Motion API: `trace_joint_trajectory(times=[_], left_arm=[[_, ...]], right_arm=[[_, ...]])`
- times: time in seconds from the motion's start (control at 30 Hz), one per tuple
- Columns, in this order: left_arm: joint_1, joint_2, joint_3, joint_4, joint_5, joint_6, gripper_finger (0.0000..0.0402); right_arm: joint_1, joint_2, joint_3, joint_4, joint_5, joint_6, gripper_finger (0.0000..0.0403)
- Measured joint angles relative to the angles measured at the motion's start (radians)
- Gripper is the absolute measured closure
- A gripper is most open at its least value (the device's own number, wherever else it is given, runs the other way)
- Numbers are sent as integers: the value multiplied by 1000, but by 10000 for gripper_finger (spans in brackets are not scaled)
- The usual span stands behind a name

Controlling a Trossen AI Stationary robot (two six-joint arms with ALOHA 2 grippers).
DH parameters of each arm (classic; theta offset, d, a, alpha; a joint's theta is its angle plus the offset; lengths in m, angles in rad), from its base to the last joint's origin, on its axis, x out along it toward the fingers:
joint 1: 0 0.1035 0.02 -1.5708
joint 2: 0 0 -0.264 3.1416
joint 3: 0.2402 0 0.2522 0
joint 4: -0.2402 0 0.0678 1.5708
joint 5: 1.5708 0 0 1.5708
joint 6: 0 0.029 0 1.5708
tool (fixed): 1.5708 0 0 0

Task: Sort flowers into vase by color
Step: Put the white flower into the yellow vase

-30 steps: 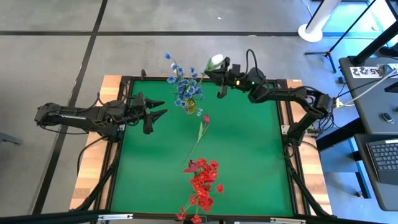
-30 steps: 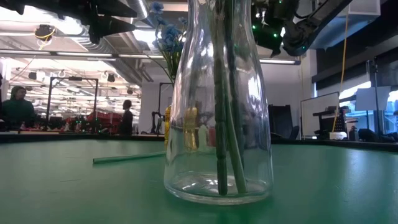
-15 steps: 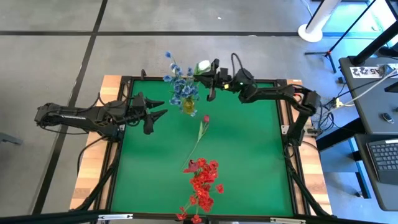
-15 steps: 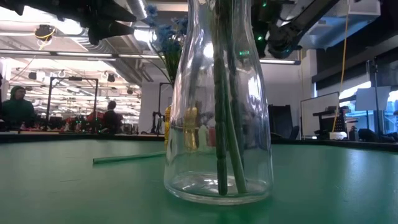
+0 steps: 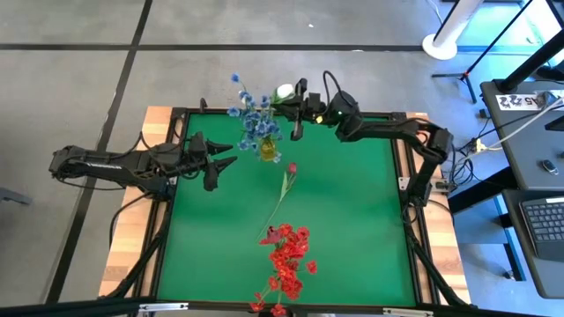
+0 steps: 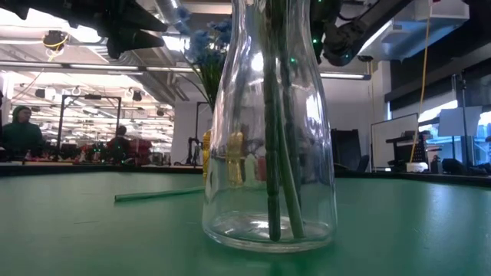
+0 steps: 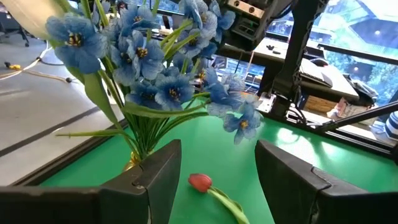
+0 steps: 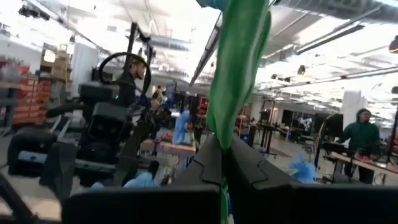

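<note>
The right tool (image 5: 294, 104), closed on a white flower (image 5: 284, 92), hangs over the surface's (image 5: 352, 229) far edge, beside the blue flowers (image 5: 256, 123). The left tool (image 5: 227, 158) waits open near the left edge; the surface's right half lies free.

A grey floor (image 5: 79, 79) crossed by dark lines surrounds the table; ceiling strip lights (image 6: 84, 67) brighten the workshop behind.

Right hand (image 5: 295, 107) with white flower (image 5: 284, 92), now nearer blue flowers (image 5: 256, 123).
</note>
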Motion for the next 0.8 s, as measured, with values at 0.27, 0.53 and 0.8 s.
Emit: trace_joint_trajectory(times=[0.27,0.53,0.8], left_arm=[[0,0,0,0,0,-16,200],[0,0,0,0,-8,-15,200],[0,0,0,0,-27,-15,200]], right_arm=[[0,-48,0,-115,-11,-29,401],[4,-47,-4,-239,-57,-27,401],[9,-47,-3,-347,-59,-32,400]])
